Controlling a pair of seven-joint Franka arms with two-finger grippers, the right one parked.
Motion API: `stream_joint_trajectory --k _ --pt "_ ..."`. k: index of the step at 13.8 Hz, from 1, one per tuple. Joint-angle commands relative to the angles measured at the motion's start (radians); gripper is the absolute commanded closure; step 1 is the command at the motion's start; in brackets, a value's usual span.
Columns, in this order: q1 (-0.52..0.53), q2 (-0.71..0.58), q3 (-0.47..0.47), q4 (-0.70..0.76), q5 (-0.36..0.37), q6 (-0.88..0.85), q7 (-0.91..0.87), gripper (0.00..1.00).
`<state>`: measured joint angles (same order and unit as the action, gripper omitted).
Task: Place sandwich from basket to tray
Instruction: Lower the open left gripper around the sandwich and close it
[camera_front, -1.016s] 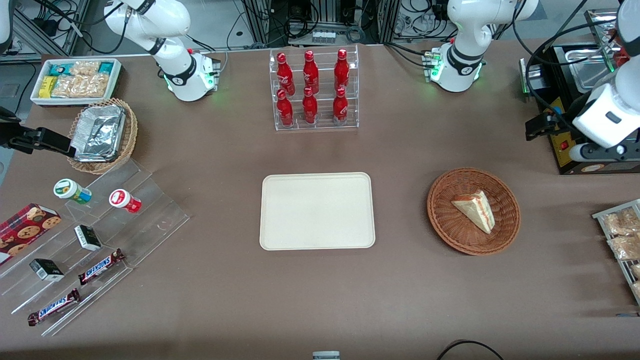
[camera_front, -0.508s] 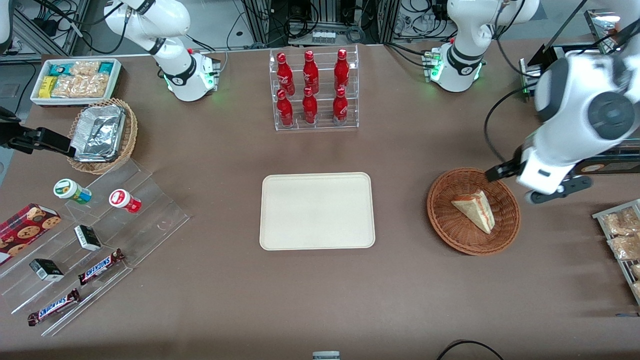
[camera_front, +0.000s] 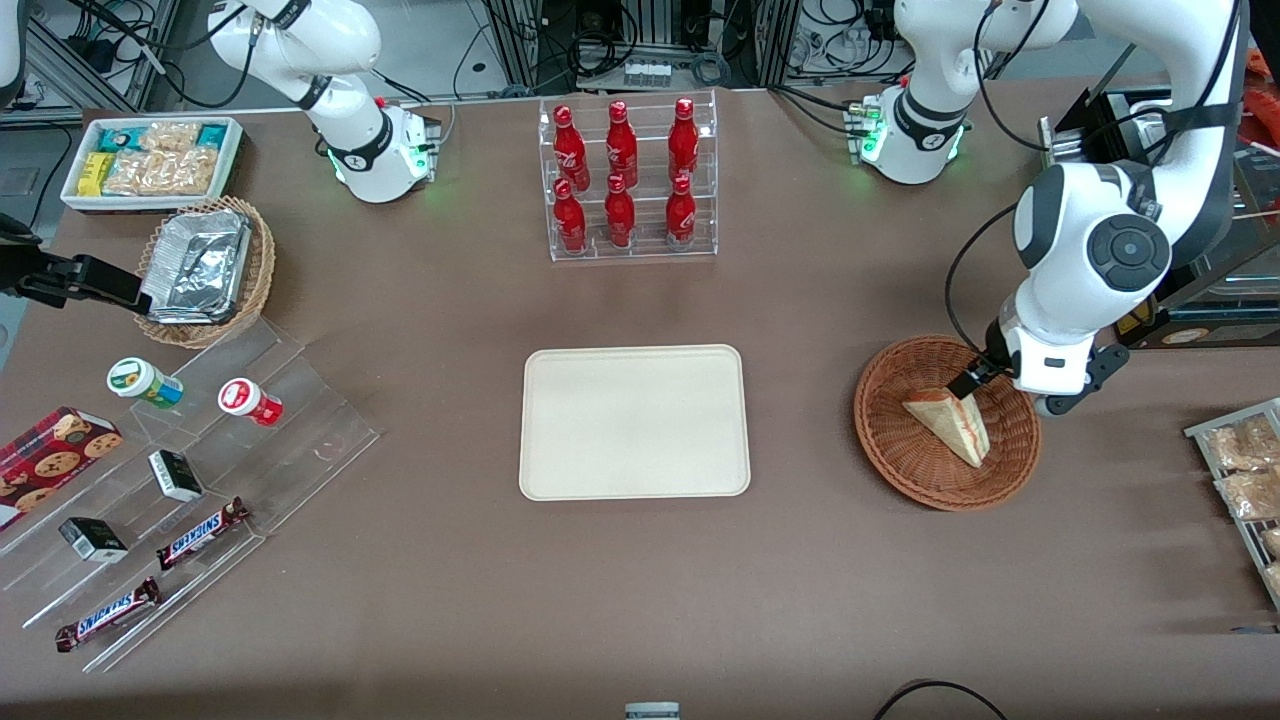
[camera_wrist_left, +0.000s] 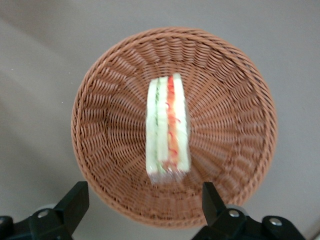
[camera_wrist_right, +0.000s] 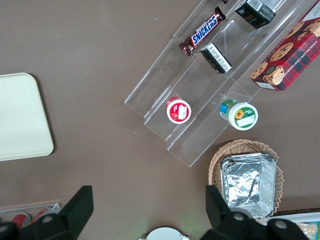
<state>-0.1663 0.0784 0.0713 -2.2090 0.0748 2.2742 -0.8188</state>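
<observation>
Working left arm, bent at the elbow, its forearm descending toward the basket (camera_front: 946, 422). The wrist points straight down. The gripper (camera_wrist_left: 143, 206) hovers above the basket, over the rim farther from the front camera, clear of the wicker. Its two black fingers (camera_wrist_left: 75, 200) are spread wide apart, holding nothing between them.

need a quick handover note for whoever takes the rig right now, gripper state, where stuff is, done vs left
Gripper: open, empty, hovering above the basket, fingers apart wider than the sandwich.
Sandwich: lying in the basket, not yet touched.
Tray: beside the basket toward the parked arm's end, nothing on it.
Done: approach over the basket.
Left: descend, grasp the sandwich, carry it to the tray, release.
</observation>
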Motion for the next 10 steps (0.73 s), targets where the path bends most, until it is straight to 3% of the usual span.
stream_joint_trajectory --k 1,10 --pt "-0.019 0.010 0.022 -0.054 -0.001 0.117 -0.068 0.00" --pt "-0.042 0.136 0.021 -0.057 -0.001 0.238 -0.174 0.00"
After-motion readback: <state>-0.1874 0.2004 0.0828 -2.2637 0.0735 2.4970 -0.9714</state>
